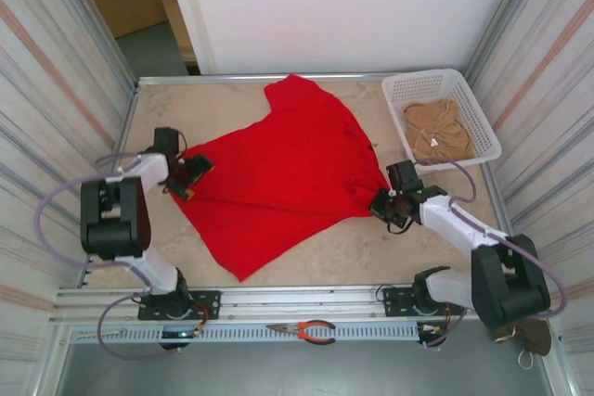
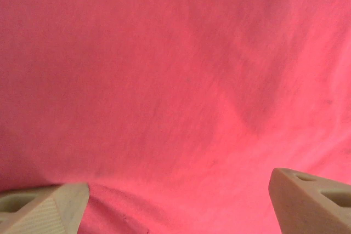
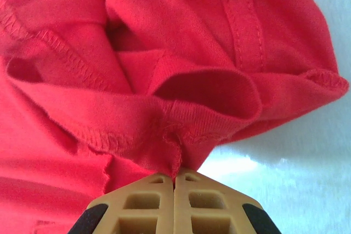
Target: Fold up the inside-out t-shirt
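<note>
Red t-shirt (image 1: 278,169): lies spread over the middle of the tan table (image 1: 371,252). One corner points at the far edge, another at the near rail. Mostly flat, with some bunching at its right edge.

Left gripper (image 1: 190,173): at the shirt's left edge. In the left wrist view (image 2: 178,209) its fingers (image 2: 46,209) stand wide apart, one in each lower corner. Red cloth (image 2: 175,80) runs smooth behind them with a few soft creases. Nothing is clamped between the jaws.

Right gripper (image 1: 382,203): at the shirt's right edge. In the right wrist view (image 3: 174,201) the jaws are pressed fully together, pinching a small gathered tuck of red fabric (image 3: 164,53) at the tips. Above the pinch there is a folded hem with visible stitch lines, and a flat double-stitched seam runs upward. Pale table surface (image 3: 307,179) shows to the right of the cloth.

Other items:
- White plastic basket (image 1: 484,141) at the far right corner, apart from the shirt. It holds a crumpled tan garment (image 1: 436,127).
- A small white tag on the tan garment (image 1: 434,143) is too small to read.
- Orange-handled pliers (image 1: 314,330) lie on the slotted strip at the near edge, between the arm bases.

Writing: nothing on the shirt is legible at this resolution.
</note>
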### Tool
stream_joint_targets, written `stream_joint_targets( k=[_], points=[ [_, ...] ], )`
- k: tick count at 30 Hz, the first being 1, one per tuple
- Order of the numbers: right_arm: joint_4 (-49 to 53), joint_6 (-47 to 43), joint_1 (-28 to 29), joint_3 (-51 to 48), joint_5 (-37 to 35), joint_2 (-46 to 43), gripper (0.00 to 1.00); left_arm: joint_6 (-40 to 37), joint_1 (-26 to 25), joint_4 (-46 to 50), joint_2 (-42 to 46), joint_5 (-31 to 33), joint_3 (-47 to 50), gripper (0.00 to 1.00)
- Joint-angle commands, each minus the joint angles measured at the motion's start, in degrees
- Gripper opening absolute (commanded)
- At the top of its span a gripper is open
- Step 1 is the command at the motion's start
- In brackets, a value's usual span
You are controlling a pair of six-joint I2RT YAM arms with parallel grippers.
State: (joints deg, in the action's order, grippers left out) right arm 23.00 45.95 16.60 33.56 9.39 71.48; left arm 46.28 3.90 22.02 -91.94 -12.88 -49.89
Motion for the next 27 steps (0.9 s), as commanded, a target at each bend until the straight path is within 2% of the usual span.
stream_joint_targets(
  k=[1, 5, 7, 9, 10, 11, 12, 14, 17, 19, 23, 27],
  points=[
    [0.03, -5.21, -2.38, 4.17, 0.62, 5.41, 0.0, 9.84, -0.85, 0.84, 9.45, 1.56, 11.34, 0.87],
    [0.84, -8.56, -6.0, 7.37, 2.04, 9.91, 0.0, 12.39, -7.78, 2.5, 23.17, 5.02, 15.93, 0.87],
    [1.18, -8.95, -7.76, 6.87, 2.51, 9.59, 0.0, 11.32, -11.09, 2.84, 26.05, 6.39, 13.91, 0.86],
    [1.98, -8.82, -8.38, 5.73, 2.37, 7.58, 0.0, 7.89, -13.13, 2.92, 25.18, 6.94, 9.37, 0.86],
    [2.76, -8.57, -8.43, 5.24, 1.78, 6.32, 0.06, 5.52, -14.2, 3.99, 23.8, 7.41, 6.57, 0.86],
    [3.39, -8.03, -8.34, 4.51, 1.31, 4.15, 0.32, 2.53, -15.42, 3.93, 21.68, 7.44, 3.08, 0.87],
    [4.02, -7.44, -8.19, 3.86, 1.0, 1.74, 0.48, -1.13, -16.49, 3.59, 18.9, 7.27, -0.6, 0.87],
    [5.7, -6.64, -7.33, 3.27, -0.39, -2.91, 0.58, -7.61, -18.53, 3.11, 12.58, 5.99, -7.97, 0.87],
    [7.14, -6.24, -5.65, 4.24, -1.08, -7.6, 0.56, -18.95, -22.0, 5.18, 1.08, 4.66, -21.63, 0.88],
    [6.66, -6.27, -4.47, 5.94, -0.68, -7.39, 0.53, -25.12, -24.04, 7.27, -7.18, 4.98, -31.43, 0.88],
    [2.72, -7.19, -1.13, 10.89, 1.24, 0.13, 0.43, -34.31, -27.04, 12.59, -23.65, 2.99, -50.95, 0.89],
    [-1.37, -6.19, 2.99, 16.07, 1.44, 9.48, 0.34, -35.88, -28.31, 19.02, -37.83, 0.15, -67.1, 0.9]
  ],
)
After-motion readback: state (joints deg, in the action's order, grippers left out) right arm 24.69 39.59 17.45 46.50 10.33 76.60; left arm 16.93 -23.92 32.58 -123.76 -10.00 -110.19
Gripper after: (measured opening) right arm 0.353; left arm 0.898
